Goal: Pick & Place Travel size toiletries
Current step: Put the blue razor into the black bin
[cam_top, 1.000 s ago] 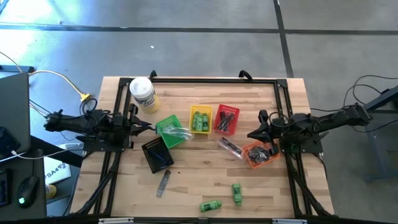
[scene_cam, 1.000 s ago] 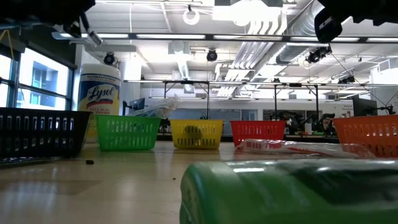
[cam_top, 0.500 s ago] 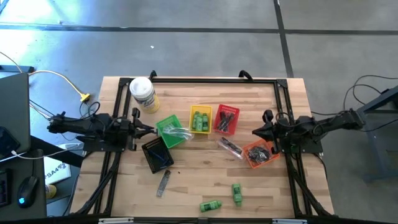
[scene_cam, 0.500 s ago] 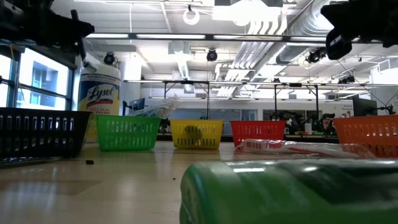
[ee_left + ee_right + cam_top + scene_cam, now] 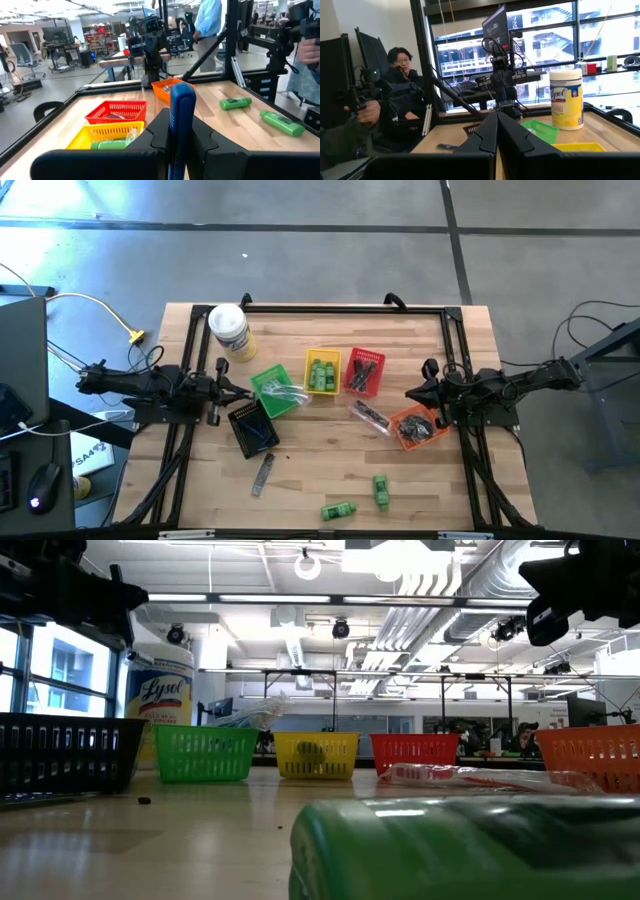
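Note:
My left gripper (image 5: 240, 392) hovers at the table's left side beside the green basket (image 5: 270, 387), shut on a dark blue razor (image 5: 182, 102). My right gripper (image 5: 410, 393) hovers at the right side above the orange basket (image 5: 418, 426), shut and empty (image 5: 497, 117). Two green mini bottles (image 5: 338, 509) (image 5: 380, 490) and a grey comb (image 5: 263, 474) lie flat on the wood near the front edge. A clear-wrapped item (image 5: 368, 414) lies beside the orange basket. The yellow basket (image 5: 322, 372) holds green bottles; the red basket (image 5: 364, 372) holds dark items. My left gripper pinches the razor's lower length (image 5: 176, 137) between its two fingers (image 5: 159, 125). The fingers are level and point toward the table's right side. The razor stands upright across the fingers at their tips, its rounded end (image 5: 182, 92) is up, and it is lifted clear of the table.
A black basket (image 5: 252, 427) stands near my left gripper. A white Lysol canister (image 5: 230, 330) stands at the far left. A black frame (image 5: 340, 308) rims the table. People are in the room beyond (image 5: 400, 62). Bare wood lies in the near middle.
Both arms have sunk lower over the table's sides. My right gripper has also drawn back a little toward the table's right edge. The left gripper has kept the razor. Nothing on the table has moved.

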### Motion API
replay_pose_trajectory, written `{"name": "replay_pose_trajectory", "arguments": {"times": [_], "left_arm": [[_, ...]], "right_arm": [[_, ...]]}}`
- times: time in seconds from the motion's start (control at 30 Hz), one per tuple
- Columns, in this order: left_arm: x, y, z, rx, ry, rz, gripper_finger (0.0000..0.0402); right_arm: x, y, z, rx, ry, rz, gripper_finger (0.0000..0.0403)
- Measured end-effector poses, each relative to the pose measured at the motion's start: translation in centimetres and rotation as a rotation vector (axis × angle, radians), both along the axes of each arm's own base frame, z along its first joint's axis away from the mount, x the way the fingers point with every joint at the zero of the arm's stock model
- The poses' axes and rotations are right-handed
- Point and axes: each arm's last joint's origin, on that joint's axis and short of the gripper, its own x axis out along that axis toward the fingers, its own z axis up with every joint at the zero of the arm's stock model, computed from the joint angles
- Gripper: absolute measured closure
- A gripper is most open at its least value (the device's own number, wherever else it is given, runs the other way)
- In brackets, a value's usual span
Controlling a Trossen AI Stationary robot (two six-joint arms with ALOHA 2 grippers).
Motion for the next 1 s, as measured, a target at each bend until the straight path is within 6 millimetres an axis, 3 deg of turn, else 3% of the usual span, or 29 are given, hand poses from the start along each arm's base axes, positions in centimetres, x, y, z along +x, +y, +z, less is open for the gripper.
{"name": "replay_pose_trajectory", "arguments": {"times": [0.77,1.0], "left_arm": [[0.01,0.0,-0.08,0.029,0.008,0.002,0.038],[0.01,-0.01,-0.16,0.031,0.017,-0.001,0.0375]], "right_arm": [[0.0,0.26,-0.15,-0.046,0.005,0.081,0.0401],[0.11,-0.09,-0.33,-0.021,0.03,-0.041,0.0401]]}}
